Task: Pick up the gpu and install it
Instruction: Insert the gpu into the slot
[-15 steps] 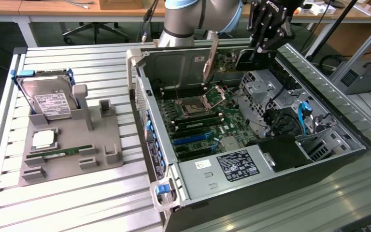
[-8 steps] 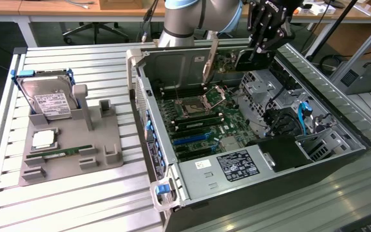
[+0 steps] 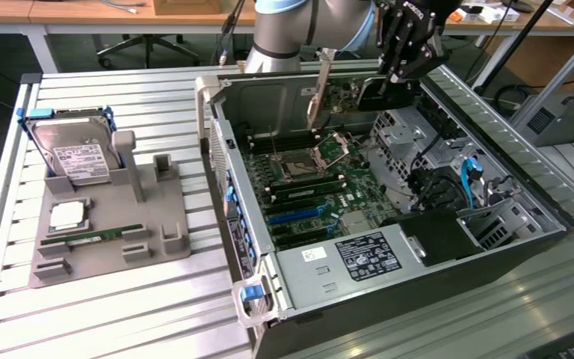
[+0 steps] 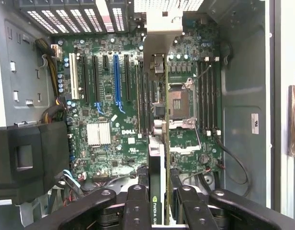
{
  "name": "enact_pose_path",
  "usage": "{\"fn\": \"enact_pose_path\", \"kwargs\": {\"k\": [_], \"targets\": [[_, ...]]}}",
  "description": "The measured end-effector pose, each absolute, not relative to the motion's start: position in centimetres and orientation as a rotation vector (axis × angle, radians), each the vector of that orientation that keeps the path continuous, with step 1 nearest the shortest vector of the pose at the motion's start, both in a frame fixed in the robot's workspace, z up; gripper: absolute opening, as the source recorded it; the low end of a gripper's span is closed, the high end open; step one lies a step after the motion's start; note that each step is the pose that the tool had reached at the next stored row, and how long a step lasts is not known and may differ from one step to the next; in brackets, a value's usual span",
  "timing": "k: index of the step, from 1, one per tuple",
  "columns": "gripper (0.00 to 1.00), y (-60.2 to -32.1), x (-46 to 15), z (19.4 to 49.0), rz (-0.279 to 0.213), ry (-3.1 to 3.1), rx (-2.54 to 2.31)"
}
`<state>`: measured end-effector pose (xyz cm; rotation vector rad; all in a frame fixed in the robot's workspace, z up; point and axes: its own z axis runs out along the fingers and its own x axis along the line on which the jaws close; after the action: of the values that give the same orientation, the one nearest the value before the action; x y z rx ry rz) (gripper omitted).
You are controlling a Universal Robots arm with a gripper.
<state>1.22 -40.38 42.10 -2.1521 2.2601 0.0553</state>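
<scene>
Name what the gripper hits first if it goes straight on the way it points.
The gripper, shut on the gpu, points down into the computer case. The card's edge would likely reach the motherboard first, between the memory slots and the CPU socket; depth is hard to judge.

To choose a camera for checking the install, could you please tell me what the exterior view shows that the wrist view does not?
Exterior view: the grey fixture holding the hard drive and RAM stick, beside the open case. Wrist view: the printed label on the edge of the gpu, and the coin cell on the motherboard. Both: the tool gripping the gpu above the motherboard.
</scene>
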Motion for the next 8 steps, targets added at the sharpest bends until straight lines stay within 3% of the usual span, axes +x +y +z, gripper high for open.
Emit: {"fn": "enact_pose_path", "kwargs": {"k": [8], "targets": [[0.27, -40.37, 0.86, 42.02, 0.055, 2.274, -2.137]]}}
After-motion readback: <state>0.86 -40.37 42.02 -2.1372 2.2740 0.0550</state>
